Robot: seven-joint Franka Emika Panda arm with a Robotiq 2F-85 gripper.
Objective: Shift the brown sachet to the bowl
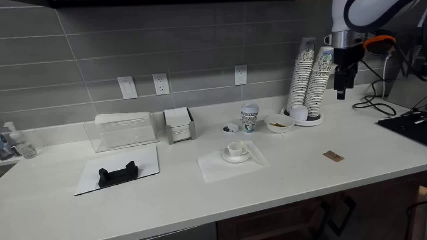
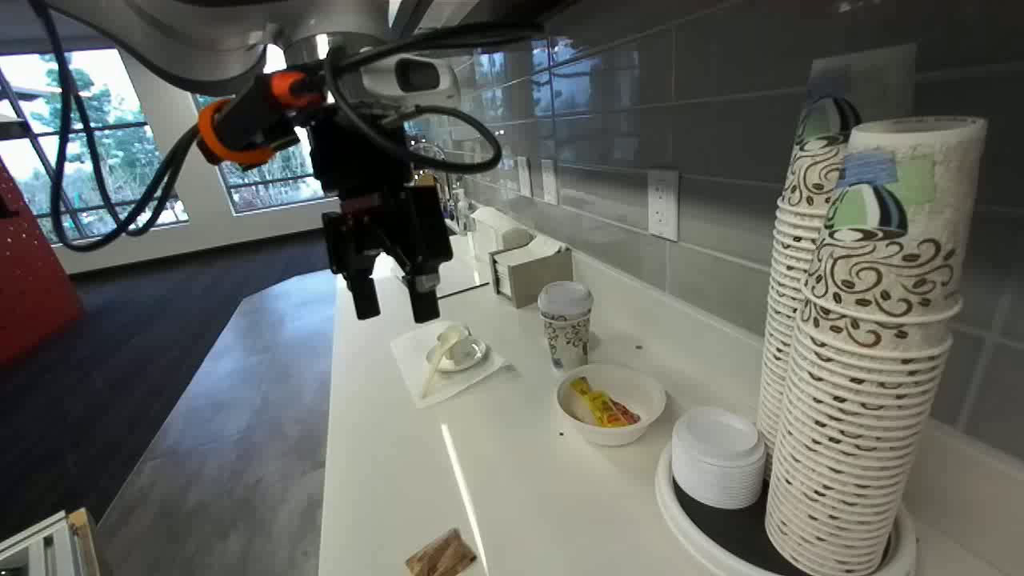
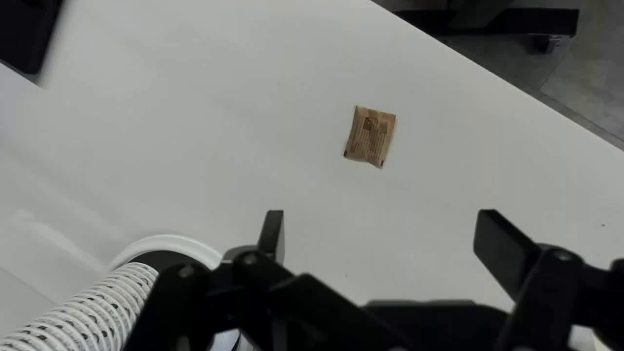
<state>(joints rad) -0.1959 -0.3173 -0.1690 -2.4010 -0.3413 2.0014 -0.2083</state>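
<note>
inside the bowl (image 2: 638,389), yellow packaging (image 2: 606,406); outside it, the brown sachet (image 3: 370,137).

There is one flat brown sachet (image 3: 370,139), one round white bowl (image 2: 612,434), one small round white dish (image 1: 235,127), one lidded white cup with brown swirls (image 2: 566,340), two tall stacks of white swirl-patterned cups (image 1: 319,89), one stack of round white lids (image 2: 718,472), one white teacup (image 1: 235,150), one round white saucer (image 1: 235,160) and two white wall outlets (image 1: 240,75).
</note>
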